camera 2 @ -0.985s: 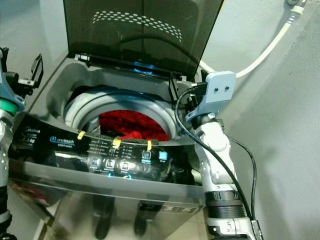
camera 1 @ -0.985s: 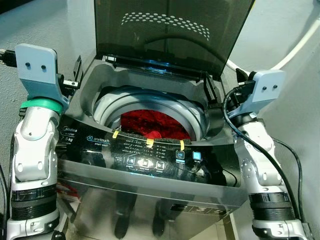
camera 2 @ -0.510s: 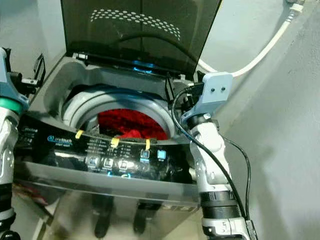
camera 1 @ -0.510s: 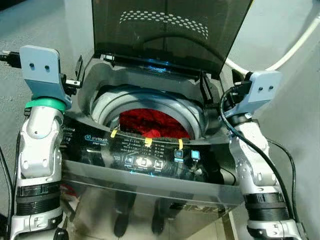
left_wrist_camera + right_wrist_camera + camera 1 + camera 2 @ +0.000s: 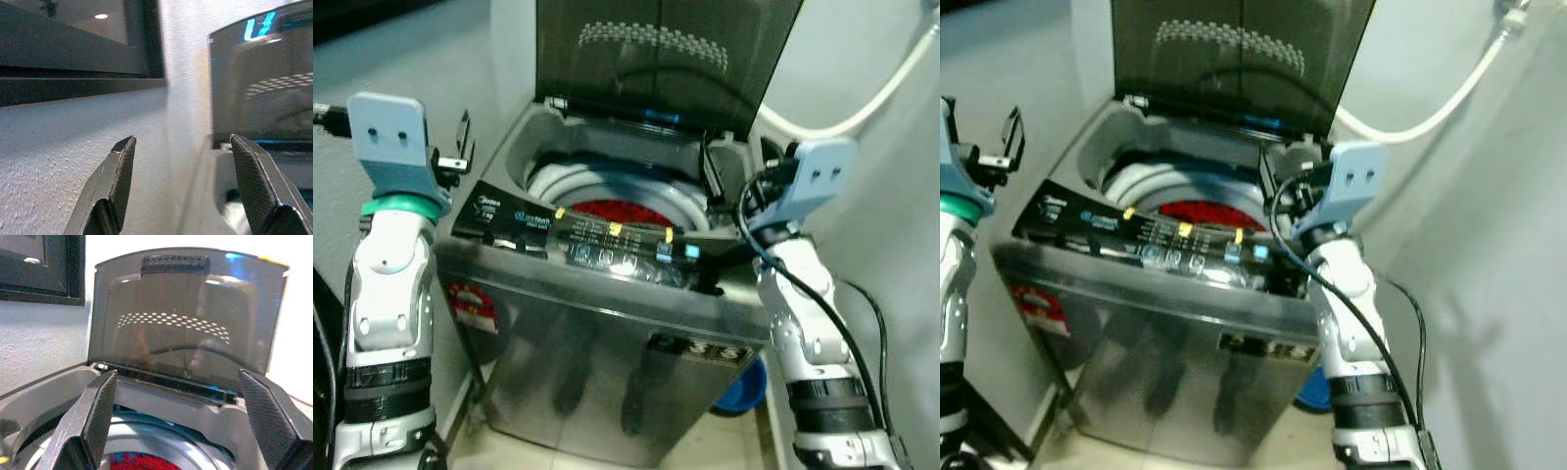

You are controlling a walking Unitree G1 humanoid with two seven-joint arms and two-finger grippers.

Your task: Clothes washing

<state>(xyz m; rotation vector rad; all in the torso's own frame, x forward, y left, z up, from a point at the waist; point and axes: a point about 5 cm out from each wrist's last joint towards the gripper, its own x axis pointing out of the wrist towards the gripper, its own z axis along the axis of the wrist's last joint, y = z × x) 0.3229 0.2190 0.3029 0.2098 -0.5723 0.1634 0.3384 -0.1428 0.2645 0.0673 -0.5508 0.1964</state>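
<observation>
Both arms raised beside open washing machine [image 5: 607, 323], jaws spread wide, empty, red clothes [image 5: 625, 211] inside

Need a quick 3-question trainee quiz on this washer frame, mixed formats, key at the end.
1. True or false: the washing machine has its lid raised.
2. What colour is the laundry in the drum? A) blue B) red C) white
3. Fill in: the right gripper has its fingers ____ above the drum, and the left gripper points along the wall beside the machine.

Key: 1 true. 2 B. 3 open.
</observation>
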